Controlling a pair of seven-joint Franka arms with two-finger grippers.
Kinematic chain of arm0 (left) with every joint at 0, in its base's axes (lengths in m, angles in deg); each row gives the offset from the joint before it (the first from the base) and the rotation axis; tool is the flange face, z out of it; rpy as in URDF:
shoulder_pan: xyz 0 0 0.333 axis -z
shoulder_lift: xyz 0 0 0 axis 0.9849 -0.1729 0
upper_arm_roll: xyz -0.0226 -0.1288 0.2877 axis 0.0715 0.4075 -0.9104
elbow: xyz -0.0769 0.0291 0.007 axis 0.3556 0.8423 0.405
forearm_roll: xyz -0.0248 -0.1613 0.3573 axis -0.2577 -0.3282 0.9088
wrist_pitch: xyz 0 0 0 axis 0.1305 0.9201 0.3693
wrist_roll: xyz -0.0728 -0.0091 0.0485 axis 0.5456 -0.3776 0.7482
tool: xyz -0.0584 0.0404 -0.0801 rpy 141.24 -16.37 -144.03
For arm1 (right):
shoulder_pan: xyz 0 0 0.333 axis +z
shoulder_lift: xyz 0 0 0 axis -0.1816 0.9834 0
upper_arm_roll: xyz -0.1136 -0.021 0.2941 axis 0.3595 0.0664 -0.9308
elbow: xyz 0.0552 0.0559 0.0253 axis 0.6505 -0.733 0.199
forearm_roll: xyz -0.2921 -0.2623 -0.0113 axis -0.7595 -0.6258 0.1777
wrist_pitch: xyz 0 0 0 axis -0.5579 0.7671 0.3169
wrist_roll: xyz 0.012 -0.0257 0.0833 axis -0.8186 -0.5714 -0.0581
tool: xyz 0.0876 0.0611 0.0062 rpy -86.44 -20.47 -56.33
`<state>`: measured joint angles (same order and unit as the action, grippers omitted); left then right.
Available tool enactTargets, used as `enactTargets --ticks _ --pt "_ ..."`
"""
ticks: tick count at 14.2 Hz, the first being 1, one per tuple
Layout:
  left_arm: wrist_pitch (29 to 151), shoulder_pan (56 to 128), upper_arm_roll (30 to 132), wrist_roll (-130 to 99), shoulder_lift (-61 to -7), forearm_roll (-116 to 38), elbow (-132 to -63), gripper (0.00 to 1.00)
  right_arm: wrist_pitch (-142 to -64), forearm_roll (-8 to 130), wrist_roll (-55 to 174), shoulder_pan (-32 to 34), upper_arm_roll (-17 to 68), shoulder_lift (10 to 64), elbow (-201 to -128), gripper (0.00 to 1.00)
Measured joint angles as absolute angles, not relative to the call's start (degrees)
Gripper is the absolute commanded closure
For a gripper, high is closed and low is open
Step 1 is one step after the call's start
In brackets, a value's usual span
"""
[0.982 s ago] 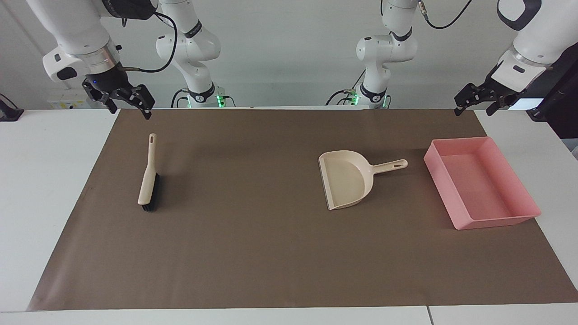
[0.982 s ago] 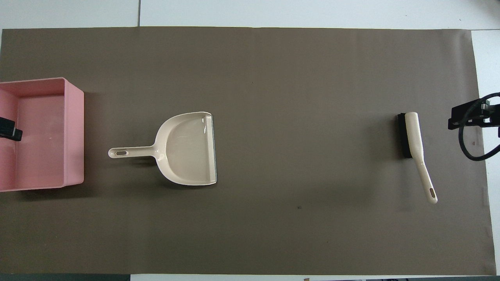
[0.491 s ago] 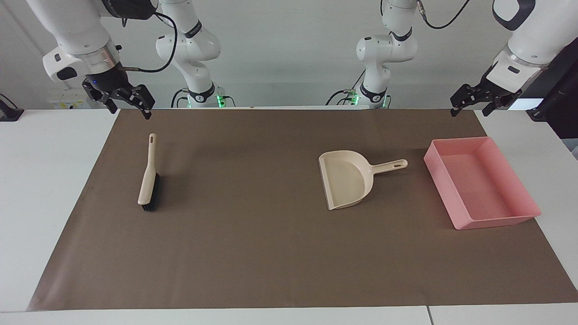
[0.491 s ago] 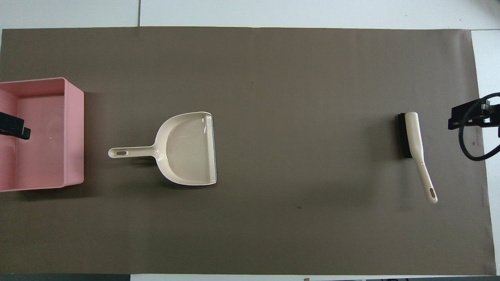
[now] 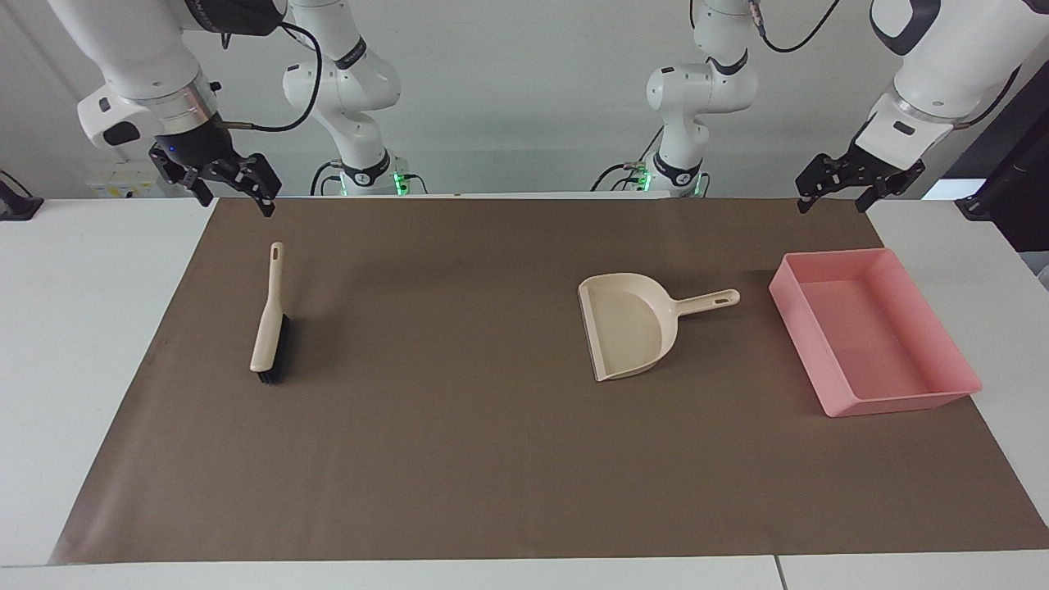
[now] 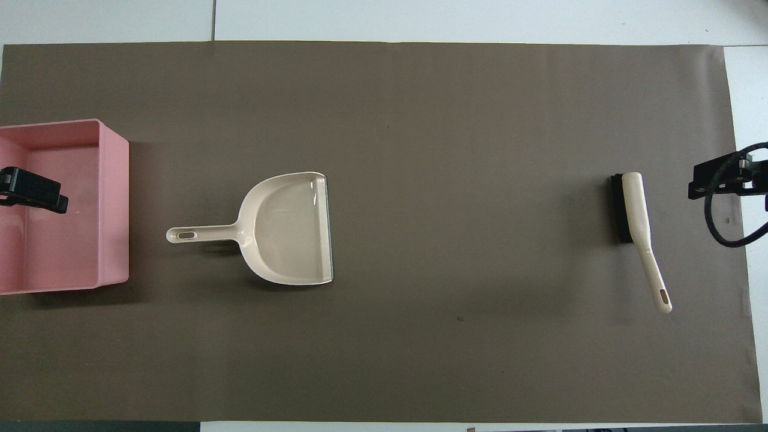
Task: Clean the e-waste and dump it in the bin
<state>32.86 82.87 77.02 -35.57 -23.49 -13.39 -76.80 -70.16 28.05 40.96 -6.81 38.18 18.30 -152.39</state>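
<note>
No e-waste shows in either view. The pink bin lies on the brown mat at the left arm's end and looks empty; it also shows in the overhead view. My left gripper hangs open and empty, high over the bin's end of the mat. In the overhead view the left gripper covers part of the bin. My right gripper hangs open and empty above the mat's side edge, close to the brush handle; it sits at the edge of the overhead view.
A beige dustpan lies on the mat beside the bin, handle toward it, also seen from overhead. A beige brush with black bristles lies at the right arm's end. The brown mat covers most of the white table.
My left gripper has moved over the bin toward the middle of the table, staying high. The right gripper, bin, dustpan and brush have not moved.
</note>
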Motion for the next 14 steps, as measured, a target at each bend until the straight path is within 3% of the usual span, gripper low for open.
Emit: enactTargets --ticks 14 --pt "34.93 82.77 76.6 -37.37 -22.32 -13.42 -78.88 0.02 -69.52 28.05 41.91 -7.03 38.25 18.3 -152.3 0.0"
